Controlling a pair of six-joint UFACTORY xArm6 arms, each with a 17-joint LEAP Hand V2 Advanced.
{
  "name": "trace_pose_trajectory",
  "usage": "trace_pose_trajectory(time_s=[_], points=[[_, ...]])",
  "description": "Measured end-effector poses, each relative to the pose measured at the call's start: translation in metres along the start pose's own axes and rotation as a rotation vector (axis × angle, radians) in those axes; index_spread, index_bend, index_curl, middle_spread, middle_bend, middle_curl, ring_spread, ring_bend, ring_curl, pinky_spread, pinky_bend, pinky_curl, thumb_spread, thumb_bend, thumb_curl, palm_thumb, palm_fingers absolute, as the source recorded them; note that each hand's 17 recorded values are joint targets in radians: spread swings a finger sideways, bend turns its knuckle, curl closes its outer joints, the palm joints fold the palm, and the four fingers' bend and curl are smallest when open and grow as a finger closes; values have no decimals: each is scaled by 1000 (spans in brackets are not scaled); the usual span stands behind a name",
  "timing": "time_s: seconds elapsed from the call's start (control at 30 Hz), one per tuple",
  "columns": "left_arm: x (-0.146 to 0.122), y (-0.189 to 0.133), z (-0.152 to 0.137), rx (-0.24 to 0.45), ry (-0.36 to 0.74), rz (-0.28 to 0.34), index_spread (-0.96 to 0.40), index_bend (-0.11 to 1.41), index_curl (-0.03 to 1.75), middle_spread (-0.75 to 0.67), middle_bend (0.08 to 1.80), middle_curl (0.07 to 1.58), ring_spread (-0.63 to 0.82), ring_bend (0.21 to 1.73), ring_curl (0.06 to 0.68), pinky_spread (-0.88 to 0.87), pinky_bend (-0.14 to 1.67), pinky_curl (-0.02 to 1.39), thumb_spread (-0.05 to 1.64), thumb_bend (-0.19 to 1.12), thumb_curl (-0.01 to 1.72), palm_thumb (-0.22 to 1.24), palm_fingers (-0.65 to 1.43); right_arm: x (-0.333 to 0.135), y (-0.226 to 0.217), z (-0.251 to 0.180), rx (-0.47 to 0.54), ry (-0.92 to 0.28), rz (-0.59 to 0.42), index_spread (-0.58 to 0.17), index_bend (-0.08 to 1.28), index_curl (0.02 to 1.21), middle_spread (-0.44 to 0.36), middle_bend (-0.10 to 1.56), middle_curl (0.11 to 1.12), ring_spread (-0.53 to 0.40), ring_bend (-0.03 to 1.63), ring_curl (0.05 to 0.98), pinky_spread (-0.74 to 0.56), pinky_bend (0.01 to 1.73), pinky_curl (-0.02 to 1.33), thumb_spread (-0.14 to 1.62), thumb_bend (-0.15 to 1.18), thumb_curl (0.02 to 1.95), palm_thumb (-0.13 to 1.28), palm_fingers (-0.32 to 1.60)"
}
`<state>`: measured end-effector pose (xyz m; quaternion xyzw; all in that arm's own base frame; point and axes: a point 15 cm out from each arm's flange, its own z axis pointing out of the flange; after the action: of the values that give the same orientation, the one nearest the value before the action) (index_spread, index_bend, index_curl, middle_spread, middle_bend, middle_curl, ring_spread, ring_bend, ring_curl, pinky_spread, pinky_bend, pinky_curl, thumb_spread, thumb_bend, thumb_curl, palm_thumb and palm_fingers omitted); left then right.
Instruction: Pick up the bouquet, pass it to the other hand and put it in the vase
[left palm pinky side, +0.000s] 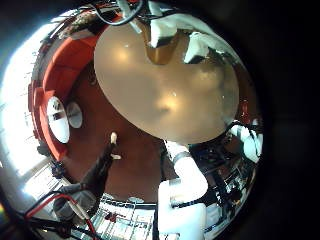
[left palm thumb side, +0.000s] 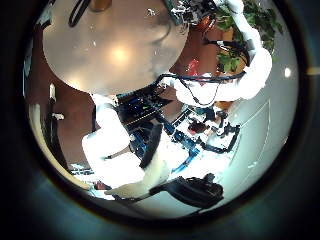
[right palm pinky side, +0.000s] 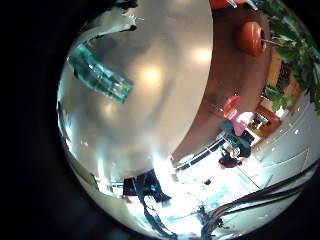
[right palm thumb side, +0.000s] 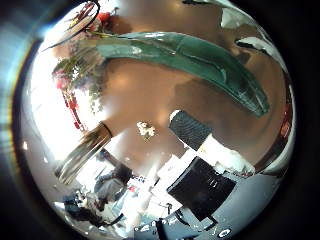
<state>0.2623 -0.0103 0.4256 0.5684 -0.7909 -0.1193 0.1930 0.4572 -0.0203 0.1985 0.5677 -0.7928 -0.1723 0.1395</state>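
Right thumb side palm view gives the clearest look at the bouquet (right palm thumb side: 190, 62): its long wrapped stem runs across most of that picture, with the flower heads (right palm thumb side: 80, 85) at one end, so it lies very close to the right hand (right palm thumb side: 205, 175). Parts of that hand sit at the edge beside the wrap, but the pictures do not show whether its fingers are curled round the stem or only near it, so its grip cannot be told, nor whether the bouquet lies on the round table (right palm pinky side: 170, 110) or is already lifted off it. The right little finger side palm view shows the same wrap (right palm pinky side: 100, 72) over the tabletop. The left hand (left palm pinky side: 190, 40) looks well above the table, which shows almost whole beneath it; its fingers (left palm pinky side: 205, 45) appear loose and apart, with nothing between them. A cylinder that is probably the vase (right palm thumb side: 85, 150) stands apart from the bouquet, and nothing can be seen in it, though its mouth is hard to make out. By that reading the task is at or around the pick-up: the pass to the other hand and the placing in the vase are both left to do.
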Motion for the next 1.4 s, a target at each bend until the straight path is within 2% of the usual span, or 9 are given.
trace_pose_trajectory(time_s=[0.33,0.8,1.07,1.27,1.4], points=[[-3,0,0,-2,4,-5,34,160,302,400,194,334,461,729,202,498,403,331,1230,-16,271,190,47,6,-5,13,-34,1,20,-223,196,437,-126,631,534,-234,1134,334,-130,1019,-5,1051,-22,403,539,419],[-3,6,-1,6,8,-3,34,159,301,400,193,334,466,724,198,498,399,331,1231,-16,274,189,48,6,0,22,-67,37,11,-252,189,473,-143,624,570,-249,1142,367,-207,1082,-2,1007,-22,440,655,466],[1,10,-2,12,4,3,34,159,301,400,193,333,467,724,197,498,398,332,1231,-16,274,189,49,7,0,30,-81,82,-1,-255,145,437,-162,579,581,-300,1217,405,-375,1301,63,991,-22,454,706,555],[0,10,-1,7,2,1,34,159,300,399,193,333,467,724,197,498,397,333,1231,-16,274,189,49,5,-1,35,-96,104,-11,-319,146,411,-230,606,614,-336,1254,426,-505,1454,139,974,-23,460,728,729],[1,12,-1,7,2,1,34,159,300,399,193,333,467,724,196,498,397,333,1231,-16,274,189,49,2,-2,35,-89,117,-17,-411,240,465,-287,696,673,-321,1260,445,-495,1445,182,960,-13,470,778,1012]])
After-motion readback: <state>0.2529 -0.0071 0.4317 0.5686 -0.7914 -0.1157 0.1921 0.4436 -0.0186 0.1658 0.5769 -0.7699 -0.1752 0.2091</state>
